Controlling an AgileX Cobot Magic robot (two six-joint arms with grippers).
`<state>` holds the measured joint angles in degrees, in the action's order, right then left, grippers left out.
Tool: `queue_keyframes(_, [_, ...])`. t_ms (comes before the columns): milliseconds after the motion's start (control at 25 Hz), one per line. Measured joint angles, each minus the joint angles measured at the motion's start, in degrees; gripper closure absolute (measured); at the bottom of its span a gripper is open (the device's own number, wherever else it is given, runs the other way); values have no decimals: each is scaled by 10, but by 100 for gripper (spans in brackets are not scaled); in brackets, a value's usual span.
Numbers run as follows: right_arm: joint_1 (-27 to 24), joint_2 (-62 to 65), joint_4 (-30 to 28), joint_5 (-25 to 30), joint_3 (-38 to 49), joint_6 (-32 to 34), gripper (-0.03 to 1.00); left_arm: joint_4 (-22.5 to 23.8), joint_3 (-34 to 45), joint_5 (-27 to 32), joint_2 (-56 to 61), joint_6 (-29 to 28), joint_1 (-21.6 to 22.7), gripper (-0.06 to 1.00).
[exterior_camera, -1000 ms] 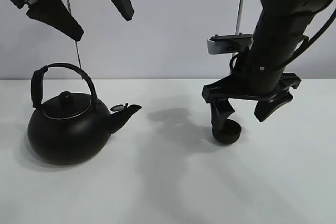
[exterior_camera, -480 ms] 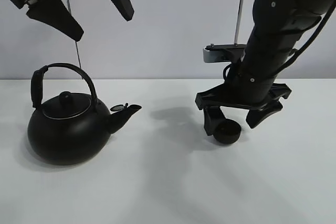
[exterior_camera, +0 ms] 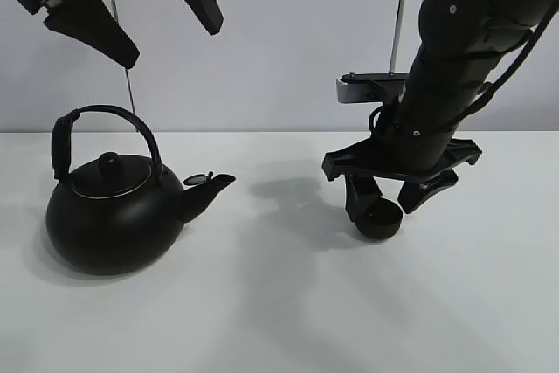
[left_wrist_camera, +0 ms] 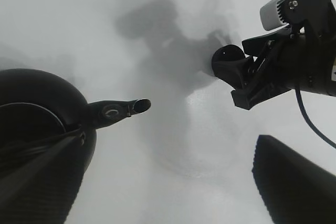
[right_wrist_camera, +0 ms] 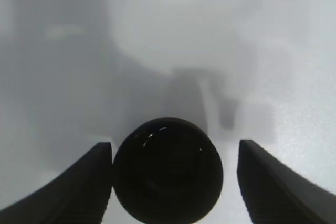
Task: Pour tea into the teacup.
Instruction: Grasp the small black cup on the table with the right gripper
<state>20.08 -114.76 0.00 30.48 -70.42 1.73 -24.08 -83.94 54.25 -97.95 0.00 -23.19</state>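
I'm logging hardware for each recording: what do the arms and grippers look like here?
The left gripper and right gripper are matte black with broad, tapering, fin-like jaws. The right arm is black with rounded links, small silver screws, a black cable alongside and a silver-grey bracket near the wrist. No markings show.

High overview, two wrist views, shared teacup point(exterior_camera: 378, 218)

On my feed the kettle point(exterior_camera: 113, 224) is black with a dull sheen, and a bright metallic ring runs around its lid point(exterior_camera: 111, 176). The teacup point(right_wrist_camera: 168, 174) is black too, its rim glossy with small highlights. The desk point(exterior_camera: 288, 321) looks smooth, matt white. The left end effector point(exterior_camera: 172, 45) and right end effector point(exterior_camera: 393, 200) look like matt black plastic.
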Motion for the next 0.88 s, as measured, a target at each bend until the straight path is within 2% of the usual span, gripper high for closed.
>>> queue_keyframes(880, [0, -21, 20, -3, 0, 2, 52, 0, 0, 0, 0, 0, 0, 31])
